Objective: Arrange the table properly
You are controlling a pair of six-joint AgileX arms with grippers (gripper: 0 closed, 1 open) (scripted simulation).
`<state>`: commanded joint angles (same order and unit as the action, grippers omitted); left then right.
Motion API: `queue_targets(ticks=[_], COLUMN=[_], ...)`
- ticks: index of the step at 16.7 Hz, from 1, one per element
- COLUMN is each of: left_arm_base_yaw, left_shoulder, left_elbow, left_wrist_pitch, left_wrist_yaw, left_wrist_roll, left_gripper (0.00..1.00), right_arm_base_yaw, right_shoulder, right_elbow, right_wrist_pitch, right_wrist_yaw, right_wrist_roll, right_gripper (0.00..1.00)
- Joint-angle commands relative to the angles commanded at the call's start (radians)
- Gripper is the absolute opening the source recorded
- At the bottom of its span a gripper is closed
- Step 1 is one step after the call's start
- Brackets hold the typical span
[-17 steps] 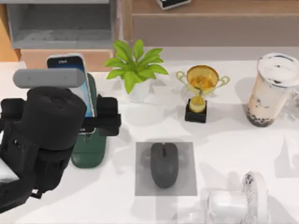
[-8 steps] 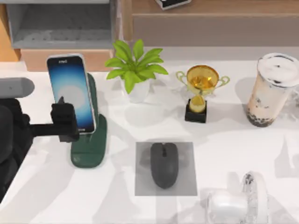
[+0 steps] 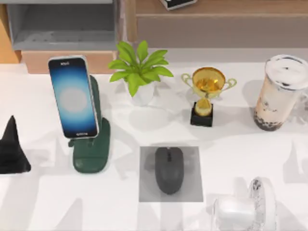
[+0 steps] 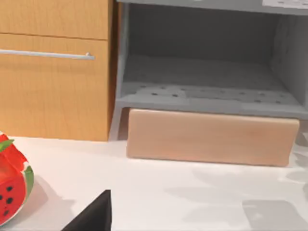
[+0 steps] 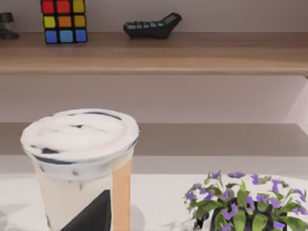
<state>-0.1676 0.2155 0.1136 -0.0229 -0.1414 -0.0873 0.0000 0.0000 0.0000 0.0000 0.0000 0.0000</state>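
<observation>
At the table's left edge, left end effector has withdrawn from phone — finger state unclear.

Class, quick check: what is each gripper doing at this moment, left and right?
Left gripper: at the table's left edge, holding nothing visible; open or shut cannot be told.
Right gripper: near the milk tea cup; open or shut cannot be told.

A bubble tea cup stands near a purple-flowered plant.
</observation>
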Motion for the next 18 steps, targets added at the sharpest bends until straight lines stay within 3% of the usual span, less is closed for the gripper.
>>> queue_targets(ticks=[5,13,18], left_arm_base_yaw=[0.159,0.168,0.168], left_shoulder=[-0.206,-0.215,-0.215], left_elbow=[-0.108,-0.114,-0.114], left_wrist_pitch=[0.021,0.023,0.023], left_wrist_yaw=[0.134,0.141,0.141], left_wrist_roll=[0.082,0.087,0.087], left_gripper=[1.0,1.0,1.0], right_arm_base_yaw=[0.0,0.006,0.056], right_shoulder=[0.0,0.031,0.293], right_elbow=[0.0,-0.009,-0.044], right_wrist_pitch=[0.0,0.028,0.251], right_wrist_yaw=[0.0,-0.002,-0.003], right_wrist_roll=[0.0,-0.002,-0.003], right_gripper=[1.0,1.0,1.0])
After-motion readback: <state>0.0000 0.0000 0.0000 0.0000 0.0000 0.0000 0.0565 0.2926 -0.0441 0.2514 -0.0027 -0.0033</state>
